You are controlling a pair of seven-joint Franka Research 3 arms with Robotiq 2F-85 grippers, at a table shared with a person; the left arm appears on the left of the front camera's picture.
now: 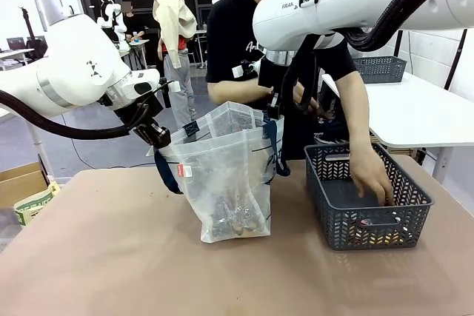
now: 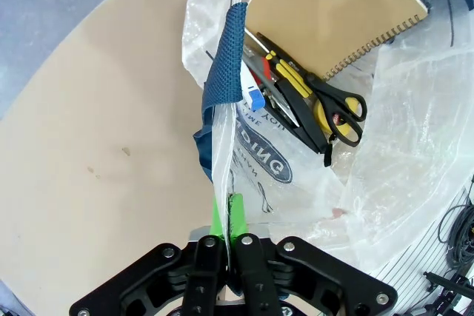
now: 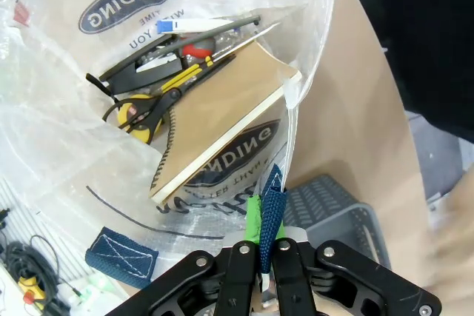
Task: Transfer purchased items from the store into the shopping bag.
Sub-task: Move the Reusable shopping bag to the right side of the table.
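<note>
**Front view:** The left gripper [image 1: 153, 133] and right gripper [image 1: 275, 106] hold opposite rims of the shopping bag [image 1: 222, 175]. The bag stands on the table [image 1: 104, 257] just beside the basket [image 1: 331, 205]. A person's hand [image 1: 374, 179] reaches down into the basket, while purchased items [image 1: 235, 216] lie dark at the bag's bottom. The step in hand looks like holding the mouth open for loading. Doing it well means holding the two rims apart and level, with the opening turned toward the basket side.

**Left wrist view:** The left gripper [image 2: 228, 209] is clamped fully on the clear film of the bag's rim, just below a navy strap [image 2: 226, 64]. Inside the bag lie a tan spiral notebook [image 2: 333, 5] and black-and-yellow scissors [image 2: 333, 112]. The pinch sits on thin, slippery film, so steady tension likely serves better than a hard pull, which could slide the rim out or tear it.

**Right wrist view:** The right gripper [image 3: 264, 216] is closed tight on the opposite navy strap [image 3: 272, 205] where it meets the rim. The notebook [image 3: 229, 120] and scissors [image 3: 144, 109] lie below, and the basket [image 3: 326, 205] is near, beyond the rim. This arm hangs close above the person's reach. Holding it motionless, clear of the path between basket and bag, seems the safest course.
</note>
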